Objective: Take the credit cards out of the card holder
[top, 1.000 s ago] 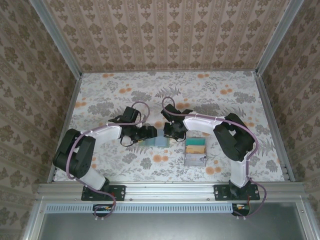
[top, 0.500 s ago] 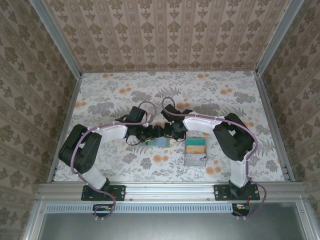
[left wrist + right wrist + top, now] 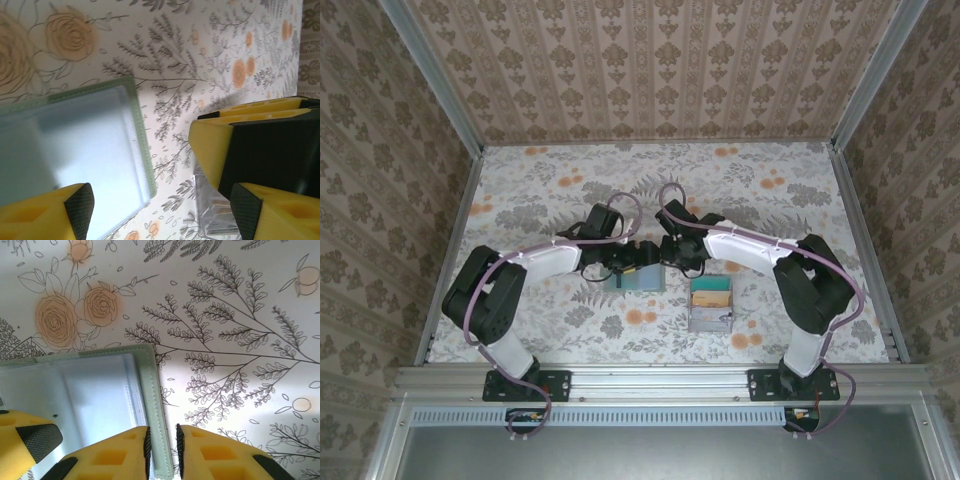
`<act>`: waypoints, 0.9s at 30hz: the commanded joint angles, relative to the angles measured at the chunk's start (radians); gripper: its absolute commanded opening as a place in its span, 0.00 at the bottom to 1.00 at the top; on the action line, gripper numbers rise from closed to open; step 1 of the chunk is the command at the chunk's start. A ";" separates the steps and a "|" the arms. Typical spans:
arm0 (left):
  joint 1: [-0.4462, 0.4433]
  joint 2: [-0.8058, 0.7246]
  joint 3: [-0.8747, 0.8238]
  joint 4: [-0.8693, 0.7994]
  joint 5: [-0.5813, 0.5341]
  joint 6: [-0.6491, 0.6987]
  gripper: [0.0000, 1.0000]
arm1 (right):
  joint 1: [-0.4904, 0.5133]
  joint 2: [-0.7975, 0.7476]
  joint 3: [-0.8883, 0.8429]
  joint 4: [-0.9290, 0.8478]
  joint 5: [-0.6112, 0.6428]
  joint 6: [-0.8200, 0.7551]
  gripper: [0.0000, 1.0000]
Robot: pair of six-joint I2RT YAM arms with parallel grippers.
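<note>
Top view, table: I see a flat cloth (image 3: 540, 200) printed with grey leaves and orange flowers.
Top view, card holder: the card holder (image 3: 645, 281) lies open near the middle of the table, a small square, pale blue-grey inside.
Top view, grippers: the left gripper (image 3: 630, 263) and the right gripper (image 3: 669, 258) meet over the holder's far edge. From up here I cannot tell how their jaws stand.
Top view, tray: a grey box-like tray (image 3: 711, 318) sits just right of the holder, with teal and tan pieces in it.
Left wrist, holder: a smooth, glossy blue-grey panel inside a thin grey-green border with a rounded corner. It lies flat on the cloth.
Left wrist, claw: my left jaws stand wide, yellow ribbed plastic with black pads, and nothing sits between them.
Right wrist, holder: the stitched grey-green edge runs straight down between my fingers, beside the pale panel.
Right wrist, claw: my right jaws are narrow and part open above that stitched edge of the holder, with nothing in their grip.
</note>
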 commanded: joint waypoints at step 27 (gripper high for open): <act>0.382 -0.477 -0.251 -0.284 -0.172 -0.006 0.80 | 0.185 0.274 0.384 -0.192 -0.032 -0.116 0.47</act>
